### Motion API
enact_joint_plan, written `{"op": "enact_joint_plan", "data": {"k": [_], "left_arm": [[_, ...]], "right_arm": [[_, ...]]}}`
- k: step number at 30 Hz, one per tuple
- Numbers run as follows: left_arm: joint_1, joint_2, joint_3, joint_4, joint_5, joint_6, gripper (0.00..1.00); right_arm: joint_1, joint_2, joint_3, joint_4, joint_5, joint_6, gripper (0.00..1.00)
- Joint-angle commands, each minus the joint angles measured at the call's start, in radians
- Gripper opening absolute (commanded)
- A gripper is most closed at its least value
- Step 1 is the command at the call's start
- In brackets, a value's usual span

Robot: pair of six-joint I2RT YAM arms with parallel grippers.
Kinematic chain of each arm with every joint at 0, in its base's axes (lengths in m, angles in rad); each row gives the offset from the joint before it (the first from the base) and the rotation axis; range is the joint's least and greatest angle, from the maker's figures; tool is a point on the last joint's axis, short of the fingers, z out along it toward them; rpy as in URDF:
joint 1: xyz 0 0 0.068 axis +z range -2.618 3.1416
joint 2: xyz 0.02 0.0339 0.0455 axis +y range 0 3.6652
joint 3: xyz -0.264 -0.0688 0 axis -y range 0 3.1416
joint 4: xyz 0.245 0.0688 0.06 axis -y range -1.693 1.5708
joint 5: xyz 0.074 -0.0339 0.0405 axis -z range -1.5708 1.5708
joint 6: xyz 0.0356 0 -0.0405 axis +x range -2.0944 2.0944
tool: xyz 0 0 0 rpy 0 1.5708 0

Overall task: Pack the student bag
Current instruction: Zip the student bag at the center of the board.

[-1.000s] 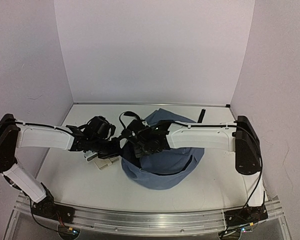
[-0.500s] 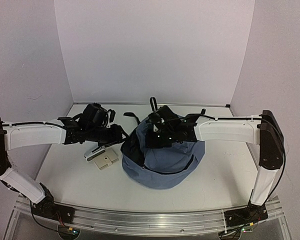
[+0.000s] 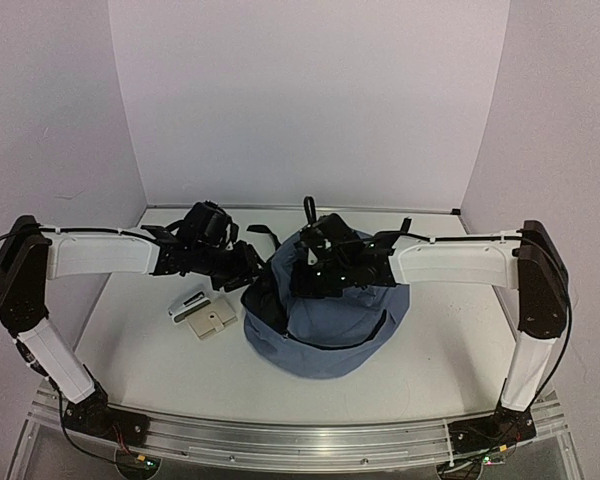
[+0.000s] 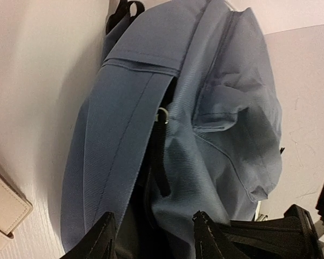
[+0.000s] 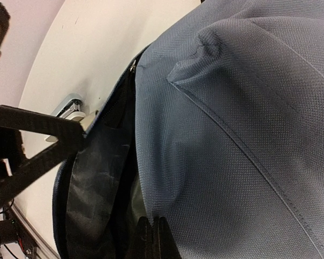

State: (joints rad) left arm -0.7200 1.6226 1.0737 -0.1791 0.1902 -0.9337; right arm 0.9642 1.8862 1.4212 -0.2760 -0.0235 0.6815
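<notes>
The student bag [image 3: 330, 335], grey-blue with a dark lining, stands in the middle of the table with its top pulled up and its mouth gaping to the left. My right gripper [image 3: 307, 272] is shut on the fabric at the rim of the opening [image 5: 151, 210] and holds it raised. At the bag's left side, my left gripper [image 3: 248, 274] is open. Its two black fingertips [image 4: 103, 237] straddle the zipper edge and dark opening of the bag [image 4: 216, 118] without pinching it.
A beige wallet-like case [image 3: 212, 322] and a small white and silver item [image 3: 187, 305] lie on the table left of the bag. The case's corner [image 4: 4, 208] shows in the left wrist view. Black straps [image 3: 263, 235] trail behind the bag. Walls close in on three sides.
My left gripper has opened and let go of what it pinched, staying by the bag's mouth. My right arm has tilted back, still holding the bag's top.
</notes>
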Motion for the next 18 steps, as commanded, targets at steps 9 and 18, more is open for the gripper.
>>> {"op": "enact_joint_plan", "data": {"k": [9,18], "left_arm": [[0.033,0.106,0.052,0.129,0.088,-0.081,0.38],[0.053,0.151,0.077,0.158,0.087,-0.080,0.35]], "right_arm": [[-0.002,-0.064,-0.004,0.081,-0.024,0.011,0.00],[-0.002,-0.060,-0.008,0.086,-0.028,0.013,0.00]]}}
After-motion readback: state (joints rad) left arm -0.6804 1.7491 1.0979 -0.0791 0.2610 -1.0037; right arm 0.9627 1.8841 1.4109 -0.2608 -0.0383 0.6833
